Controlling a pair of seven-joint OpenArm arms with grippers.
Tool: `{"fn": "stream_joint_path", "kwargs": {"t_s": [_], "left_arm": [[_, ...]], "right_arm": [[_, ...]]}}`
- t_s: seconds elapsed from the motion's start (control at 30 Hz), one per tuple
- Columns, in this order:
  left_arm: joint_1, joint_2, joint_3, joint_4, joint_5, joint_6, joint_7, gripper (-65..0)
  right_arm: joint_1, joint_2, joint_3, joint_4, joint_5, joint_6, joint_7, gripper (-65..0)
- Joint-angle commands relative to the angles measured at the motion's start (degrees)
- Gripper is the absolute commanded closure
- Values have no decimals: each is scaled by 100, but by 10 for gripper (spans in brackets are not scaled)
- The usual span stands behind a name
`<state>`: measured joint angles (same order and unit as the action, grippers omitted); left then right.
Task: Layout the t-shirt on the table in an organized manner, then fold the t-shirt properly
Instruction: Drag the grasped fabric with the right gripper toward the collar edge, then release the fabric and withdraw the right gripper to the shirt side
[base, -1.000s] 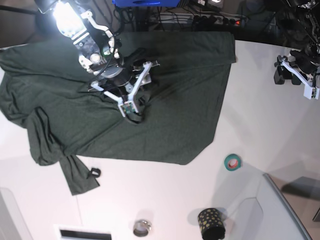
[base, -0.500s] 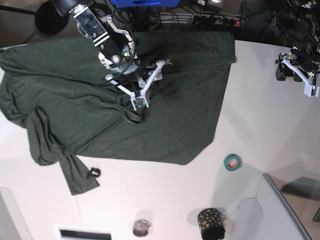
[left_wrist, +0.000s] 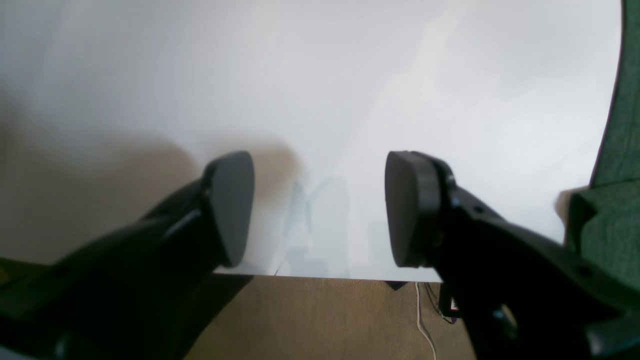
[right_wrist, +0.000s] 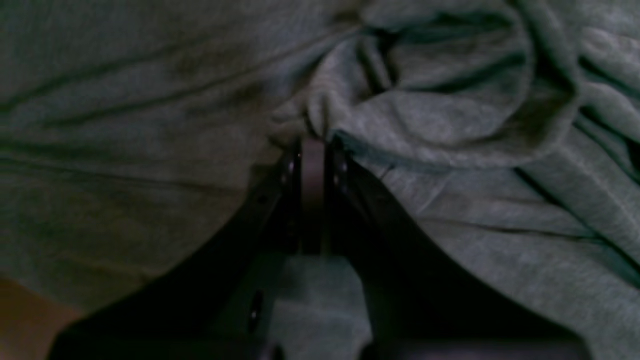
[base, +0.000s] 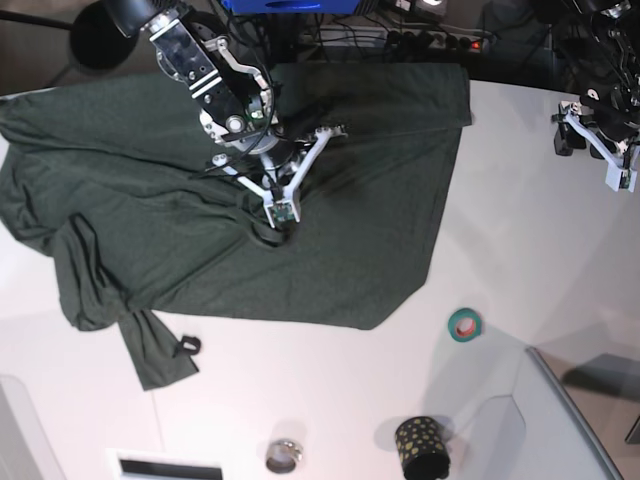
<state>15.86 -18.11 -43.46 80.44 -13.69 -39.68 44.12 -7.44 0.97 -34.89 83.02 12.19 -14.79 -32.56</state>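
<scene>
The dark green t-shirt (base: 150, 200) lies rumpled over the back left of the white table (base: 520, 230), with one sleeve trailing toward the front left. My right gripper (base: 283, 220) presses down into the middle of the shirt. In the right wrist view its fingers (right_wrist: 313, 142) are shut on a raised fold of the t-shirt (right_wrist: 425, 120). My left gripper (base: 597, 140) hovers over bare table at the far right, away from the cloth. In the left wrist view it (left_wrist: 320, 210) stands open and empty above the table (left_wrist: 300, 75), with the t-shirt's edge (left_wrist: 620, 190) at the right.
A teal tape roll (base: 464, 324) lies right of the shirt's hem. A black dotted cup (base: 421, 447) and a small metal ring (base: 284, 456) stand near the front edge. A grey bin corner (base: 575, 420) fills the front right. A small black clip (base: 187, 346) lies by the sleeve.
My right gripper has shifted a little to the right and closed its fingers on a fold of the shirt. The left gripper has drifted slightly upward in the base view, still open.
</scene>
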Motion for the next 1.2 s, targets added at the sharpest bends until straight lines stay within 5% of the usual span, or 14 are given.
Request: {"fn": "stream_joint_path", "kwargs": {"t_s": [0.0,0.57,1.07,1.17], "left_arm": [[-25,-110,-36,92,-50,-32,-100,-397],[-104,-110,-1,92,-50,-32,-109,-397],[-104,-101,-1,109,-50,-32,-109,-397],[-104,-101,-1,101,-50,-32,-109,-397]], "right_arm": [[1,-40,-14,230,-1,6,95,-8],[344,109,-1693,994,-1,516,-221,-6],[1461,30,-1807,80,-1,1360,-221,-11],[1549,-84,-1790,80,-1,1369,-230,-131]]}}
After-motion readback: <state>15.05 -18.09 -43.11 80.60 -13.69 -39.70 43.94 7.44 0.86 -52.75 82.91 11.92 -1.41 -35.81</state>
